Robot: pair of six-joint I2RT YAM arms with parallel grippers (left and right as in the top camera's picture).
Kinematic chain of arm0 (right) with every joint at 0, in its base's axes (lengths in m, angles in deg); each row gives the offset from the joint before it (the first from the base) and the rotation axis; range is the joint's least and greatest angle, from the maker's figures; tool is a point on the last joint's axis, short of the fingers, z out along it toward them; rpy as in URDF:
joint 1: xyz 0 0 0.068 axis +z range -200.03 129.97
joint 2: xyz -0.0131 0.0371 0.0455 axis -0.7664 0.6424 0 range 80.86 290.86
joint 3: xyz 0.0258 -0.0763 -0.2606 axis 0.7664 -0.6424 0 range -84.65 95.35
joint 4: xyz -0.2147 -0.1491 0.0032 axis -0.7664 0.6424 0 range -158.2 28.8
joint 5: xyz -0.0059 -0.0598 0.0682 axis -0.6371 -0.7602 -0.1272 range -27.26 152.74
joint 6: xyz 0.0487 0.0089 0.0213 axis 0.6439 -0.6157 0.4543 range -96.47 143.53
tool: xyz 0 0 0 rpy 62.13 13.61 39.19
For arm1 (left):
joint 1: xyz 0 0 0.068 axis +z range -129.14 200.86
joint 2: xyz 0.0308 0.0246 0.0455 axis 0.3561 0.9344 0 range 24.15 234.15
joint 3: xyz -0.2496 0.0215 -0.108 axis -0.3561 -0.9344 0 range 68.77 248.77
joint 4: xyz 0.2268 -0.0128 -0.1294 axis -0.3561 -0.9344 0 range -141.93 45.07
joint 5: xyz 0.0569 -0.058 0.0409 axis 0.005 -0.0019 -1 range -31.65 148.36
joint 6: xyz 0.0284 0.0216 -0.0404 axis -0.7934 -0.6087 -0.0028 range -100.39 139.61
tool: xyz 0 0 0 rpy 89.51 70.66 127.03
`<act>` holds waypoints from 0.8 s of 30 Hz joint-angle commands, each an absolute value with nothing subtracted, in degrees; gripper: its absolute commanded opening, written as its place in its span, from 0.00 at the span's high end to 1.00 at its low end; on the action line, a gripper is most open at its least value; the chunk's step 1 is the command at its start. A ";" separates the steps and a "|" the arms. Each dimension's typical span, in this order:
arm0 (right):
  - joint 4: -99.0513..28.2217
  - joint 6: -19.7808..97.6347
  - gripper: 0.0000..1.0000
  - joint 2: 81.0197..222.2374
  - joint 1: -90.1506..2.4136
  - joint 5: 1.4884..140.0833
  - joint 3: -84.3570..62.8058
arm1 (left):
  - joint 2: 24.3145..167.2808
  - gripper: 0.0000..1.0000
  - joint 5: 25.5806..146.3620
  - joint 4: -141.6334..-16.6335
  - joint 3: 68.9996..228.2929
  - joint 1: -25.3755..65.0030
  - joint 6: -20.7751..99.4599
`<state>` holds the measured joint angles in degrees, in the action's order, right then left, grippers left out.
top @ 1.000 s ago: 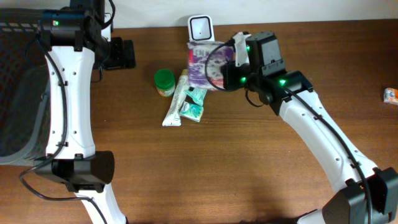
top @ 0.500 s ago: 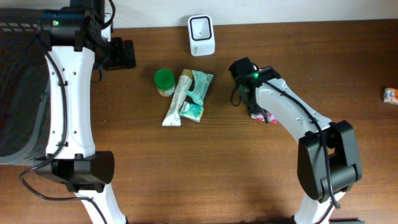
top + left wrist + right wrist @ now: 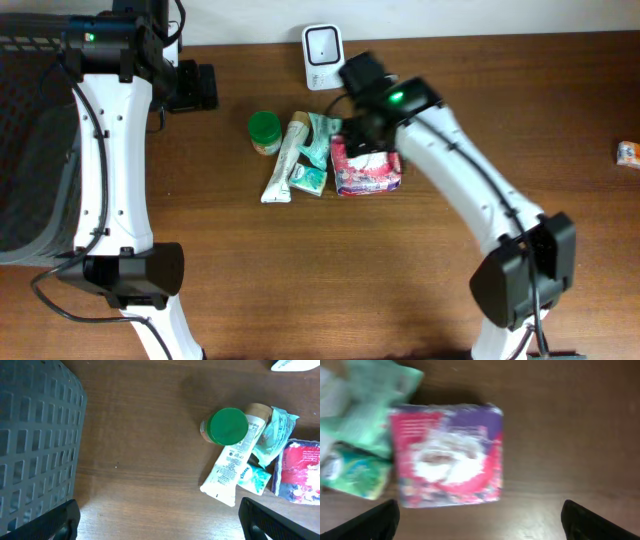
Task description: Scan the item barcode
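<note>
Overhead — the pink-and-purple packet [image 3: 367, 172] lies flat on the counter [image 3: 300, 280], near the white scanner [image 3: 323, 43]. The right claw [image 3: 480, 519] hangs spread above the packet, gripping nothing — the left claw [image 3: 160, 521], farther from the scanner, is spread too.

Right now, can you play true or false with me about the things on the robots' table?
1. The pink and purple plastic packet lies flat on the brown wooden table. True.
2. The right gripper is squeezing that packet. False: its jaws stand open above the packet, and nothing is in them.
3. The small jar with the round green lid sits inside the grey mesh basket. False: it stands on the table, next to the white squeeze tube.
4. The small white scanner box stands at the far edge of the table. True.
5. The left gripper is open and holds nothing. True.
</note>
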<state>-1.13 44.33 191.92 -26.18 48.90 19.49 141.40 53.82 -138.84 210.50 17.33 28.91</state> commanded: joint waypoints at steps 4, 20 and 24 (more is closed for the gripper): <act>-0.48 25.75 0.01 191.92 -45.87 80.57 15.38 | 141.60 0.01 53.58 -138.88 210.28 17.29 29.41; -41.68 43.98 0.14 191.94 -44.21 96.50 -18.02 | 141.60 0.01 53.58 -138.90 210.28 17.29 29.41; -43.84 43.98 0.17 193.71 -40.97 96.41 -18.06 | 141.60 0.01 53.58 -138.90 210.26 17.29 29.41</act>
